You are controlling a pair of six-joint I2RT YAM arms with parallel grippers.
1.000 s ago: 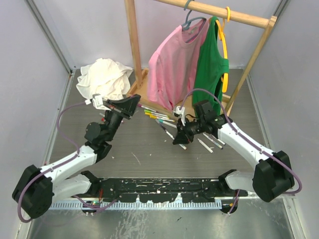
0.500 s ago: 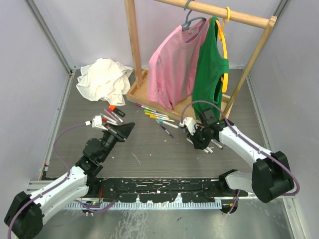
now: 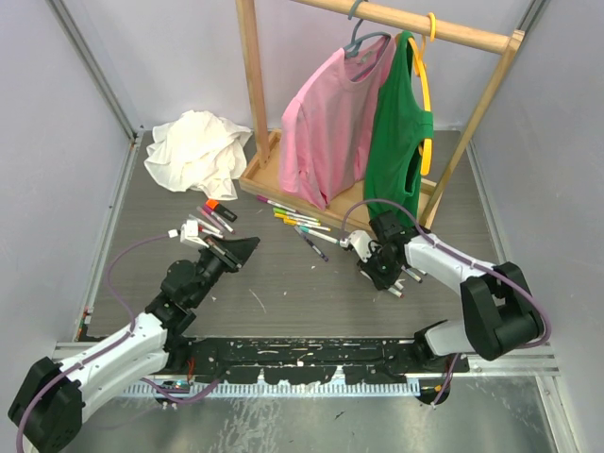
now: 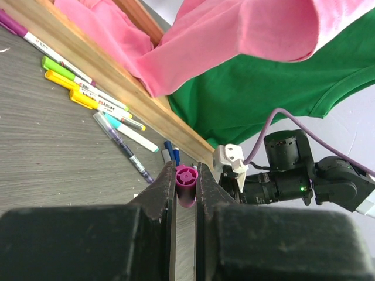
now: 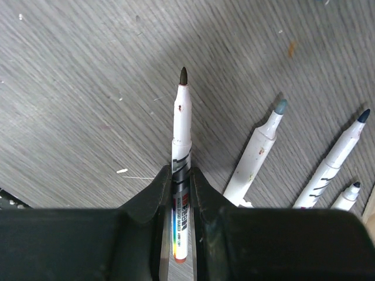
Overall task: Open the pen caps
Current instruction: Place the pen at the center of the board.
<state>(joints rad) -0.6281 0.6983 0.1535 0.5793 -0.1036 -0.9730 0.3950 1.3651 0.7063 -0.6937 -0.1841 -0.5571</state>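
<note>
Held things half buried

Only the open top of the stubby magenta plastic cap (image 4: 186, 178) shows between the black fingers (image 4: 159, 202) of the left gripper (image 4: 186, 174). The slim white pen (image 5: 181, 126) narrows to a strip between the fingers (image 5: 153, 196) of the right gripper (image 5: 180, 172), whose blurred body hides the rear ends of three neighbouring white pens (image 5: 258, 155).

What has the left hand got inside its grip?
A small magenta pen cap, pinched between the two fingers of the left hand, its round end showing. Its lower part is covered by the fingers, so its full length cannot be seen.
</note>
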